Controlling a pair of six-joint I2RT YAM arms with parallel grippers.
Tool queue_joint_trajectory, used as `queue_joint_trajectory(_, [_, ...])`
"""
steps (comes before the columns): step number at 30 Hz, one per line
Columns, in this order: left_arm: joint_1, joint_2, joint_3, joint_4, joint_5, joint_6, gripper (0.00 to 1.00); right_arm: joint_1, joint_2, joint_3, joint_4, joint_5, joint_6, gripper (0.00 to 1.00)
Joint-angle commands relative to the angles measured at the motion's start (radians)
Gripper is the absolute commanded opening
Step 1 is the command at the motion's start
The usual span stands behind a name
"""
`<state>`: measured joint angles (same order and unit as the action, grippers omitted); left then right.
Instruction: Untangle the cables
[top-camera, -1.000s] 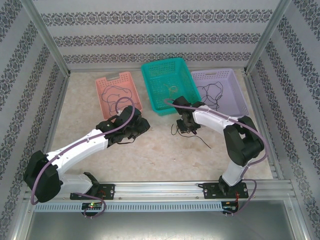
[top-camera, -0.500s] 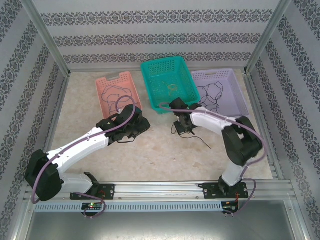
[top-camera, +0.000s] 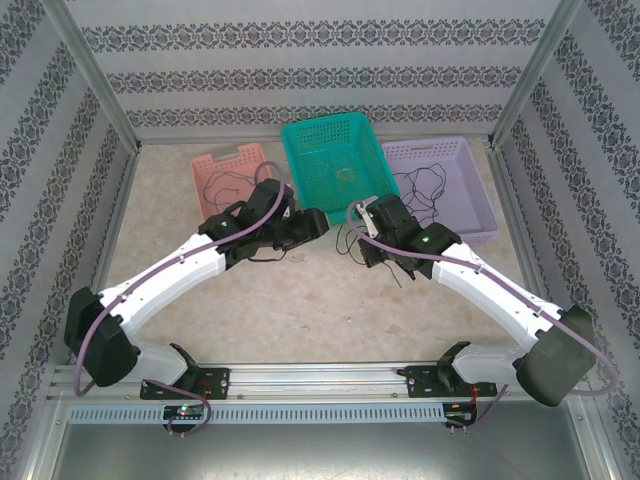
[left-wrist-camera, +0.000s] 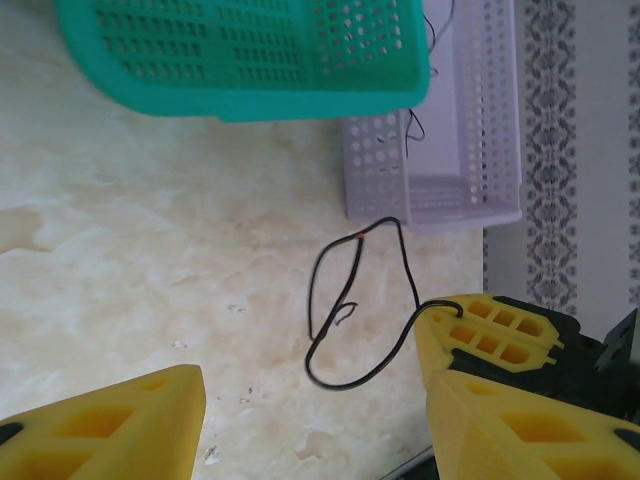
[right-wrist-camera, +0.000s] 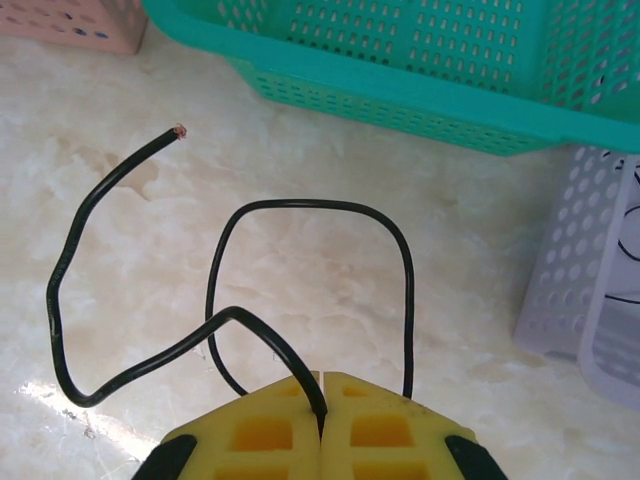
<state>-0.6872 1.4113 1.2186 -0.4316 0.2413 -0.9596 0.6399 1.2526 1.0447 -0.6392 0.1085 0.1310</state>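
— Where is the black cable (right-wrist-camera: 320, 203) lying?
— It is looping over the table (right-wrist-camera: 130, 260), just in front of the green basket (right-wrist-camera: 400, 100) (its bare end is pointing toward the green basket). The right gripper (right-wrist-camera: 322, 385) is pinching it between fully closed fingers.
— And the left gripper (left-wrist-camera: 315, 385)?
— It is facing that loop with fingers spread wide, gripping nothing. More thin cables (top-camera: 425, 185) are lying in the purple basket (top-camera: 470, 150).
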Motion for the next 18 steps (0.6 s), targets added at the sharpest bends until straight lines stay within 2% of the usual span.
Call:
queue_joint_trajectory(1, [-0.002,0.036,0.027,0.01,0.094,0.113,0.6,0.017,-0.005,0.035,0.001,-0.037,-0.027,0.0])
queue_joint_trajectory(6, [-0.006,0.124,0.091,-0.102,0.085,0.183,0.58,0.034,-0.005,0.043,0.007,-0.057,-0.024,0.0])
queue_joint_trajectory(11, [-0.006,0.169,0.116,-0.055,0.083,0.193,0.57,0.057,-0.012,0.046,0.006,-0.061,-0.02,0.0])
queue_joint_trajectory(15, [-0.006,0.216,0.152,-0.127,0.044,0.199,0.49,0.059,-0.018,0.041,0.01,-0.06,-0.011,0.0])
queue_joint_trajectory(18, [-0.005,0.213,0.139,-0.116,0.026,0.191,0.39,0.064,-0.021,0.041,0.012,-0.059,-0.007,0.0])
